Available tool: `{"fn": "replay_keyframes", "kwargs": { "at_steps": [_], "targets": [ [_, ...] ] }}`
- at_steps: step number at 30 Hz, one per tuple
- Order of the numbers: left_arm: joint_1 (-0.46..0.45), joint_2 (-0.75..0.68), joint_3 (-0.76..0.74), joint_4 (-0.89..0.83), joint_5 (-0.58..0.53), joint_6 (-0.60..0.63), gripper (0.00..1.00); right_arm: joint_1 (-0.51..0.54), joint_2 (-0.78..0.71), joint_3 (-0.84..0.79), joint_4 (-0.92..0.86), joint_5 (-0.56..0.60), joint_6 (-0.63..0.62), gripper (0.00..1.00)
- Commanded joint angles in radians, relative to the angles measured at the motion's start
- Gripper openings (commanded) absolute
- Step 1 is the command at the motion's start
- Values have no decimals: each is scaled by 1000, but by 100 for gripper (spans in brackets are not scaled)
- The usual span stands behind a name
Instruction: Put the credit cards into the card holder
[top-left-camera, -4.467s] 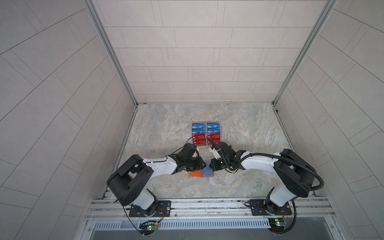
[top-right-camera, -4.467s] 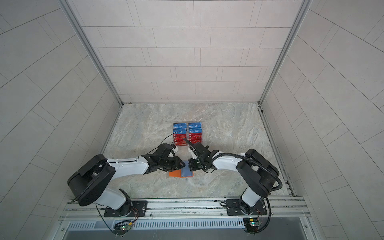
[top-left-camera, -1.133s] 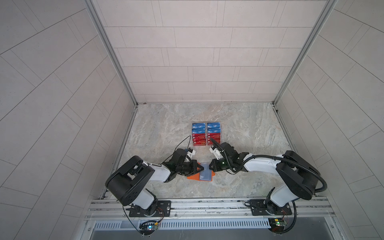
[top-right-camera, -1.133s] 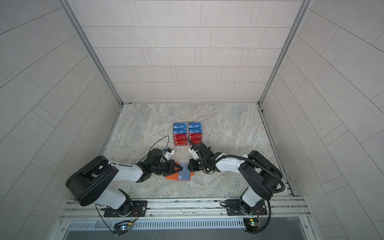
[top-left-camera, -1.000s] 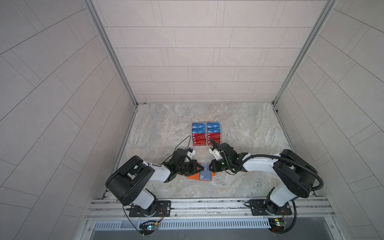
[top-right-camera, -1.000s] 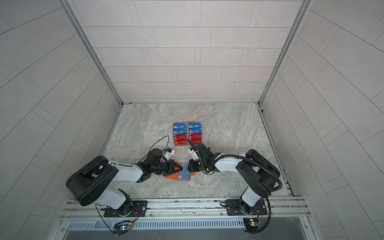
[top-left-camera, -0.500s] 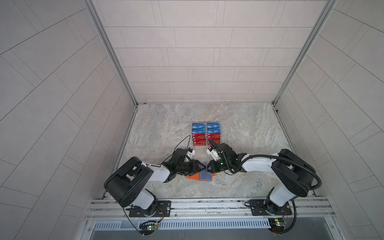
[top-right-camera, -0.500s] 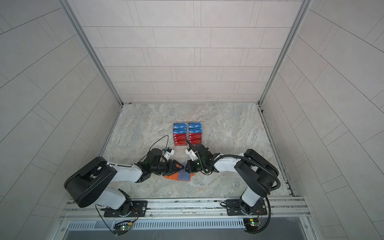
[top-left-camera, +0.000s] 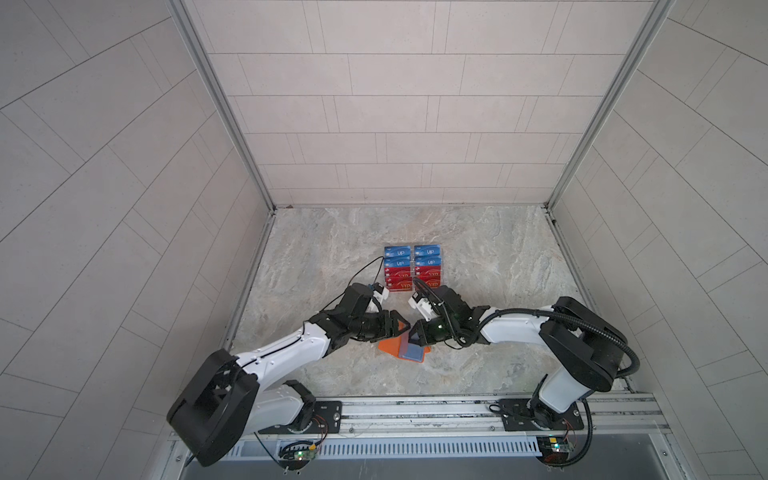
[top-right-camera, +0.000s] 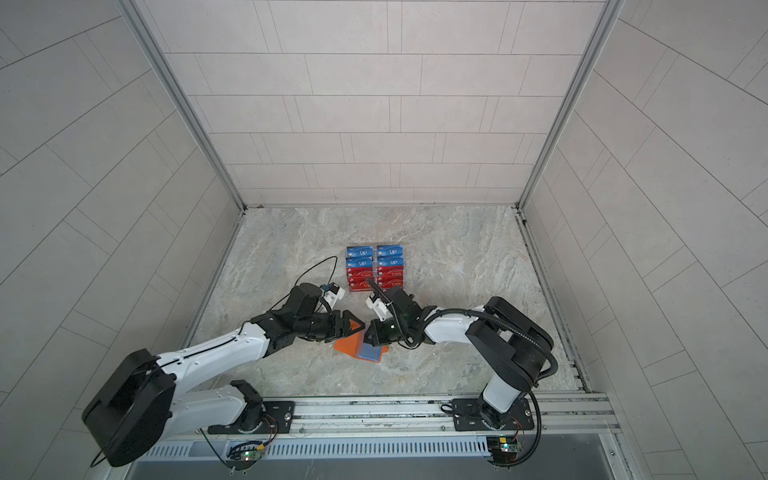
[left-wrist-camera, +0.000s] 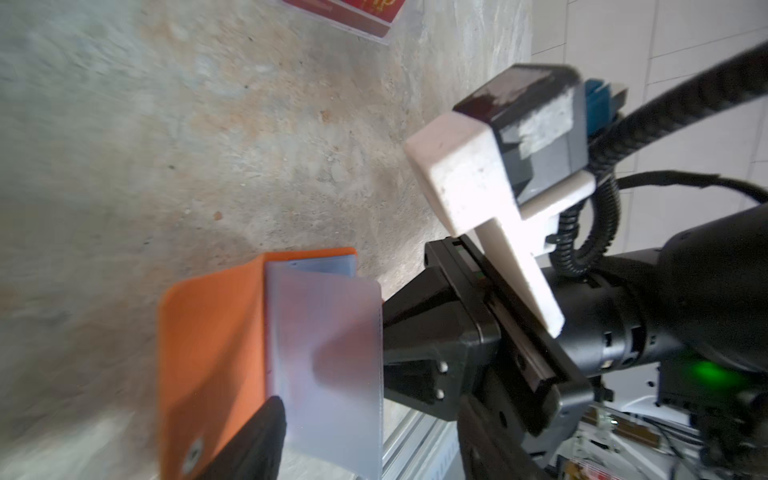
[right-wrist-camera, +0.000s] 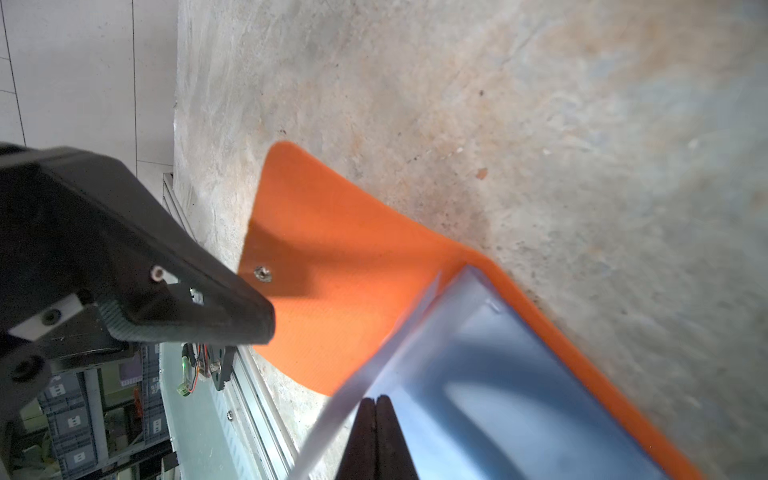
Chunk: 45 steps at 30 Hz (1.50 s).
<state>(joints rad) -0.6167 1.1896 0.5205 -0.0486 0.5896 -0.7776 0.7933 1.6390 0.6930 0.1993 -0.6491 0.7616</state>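
In wrist views only, snap stud (right-wrist-camera: 262, 273) recorded on orange card holder (right-wrist-camera: 332, 266), clear sleeve (left-wrist-camera: 328, 353) found raised, left gripper (top-left-camera: 401, 327) noted spread, right gripper (right-wrist-camera: 376, 419) closed at sleeve edge.

Credit cards (top-left-camera: 399, 273): thin rectangles set in two columns side by side, row behind row.
Blue cards (top-left-camera: 397, 252): white "VIP" lettering; they filled the two far rows in both top views.
Red cards (top-left-camera: 400, 284): gold lettering; they filled the near rows.
Card holder (top-left-camera: 390, 345): orange booklet, lying open with its inner face up, nearer than the card rows and apart from them.
Snap stud (right-wrist-camera: 262, 273): small, metal, on the spread orange flap.
Clear sleeve (left-wrist-camera: 328, 353): raised off the cover, hinged at the spine.
Sleeve pages beneath: plain bluish, with no card in view.
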Motion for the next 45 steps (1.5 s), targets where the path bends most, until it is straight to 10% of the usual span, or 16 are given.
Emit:
{"fn": "replay_keyframes", "kwargs": {
  "at_steps": [1,20,45],
  "targets": [
    [26,-31,24,-252,-94,114,70,21,17,34,17,-5,17,6],
    [70,-88,-26,-254,-143,201,67,52,124,147,-74,82,-21,6],
    [-87,16,-183,-38,-319,-50,22,57,124,257,-354,138,-236,6]
  ]
}}
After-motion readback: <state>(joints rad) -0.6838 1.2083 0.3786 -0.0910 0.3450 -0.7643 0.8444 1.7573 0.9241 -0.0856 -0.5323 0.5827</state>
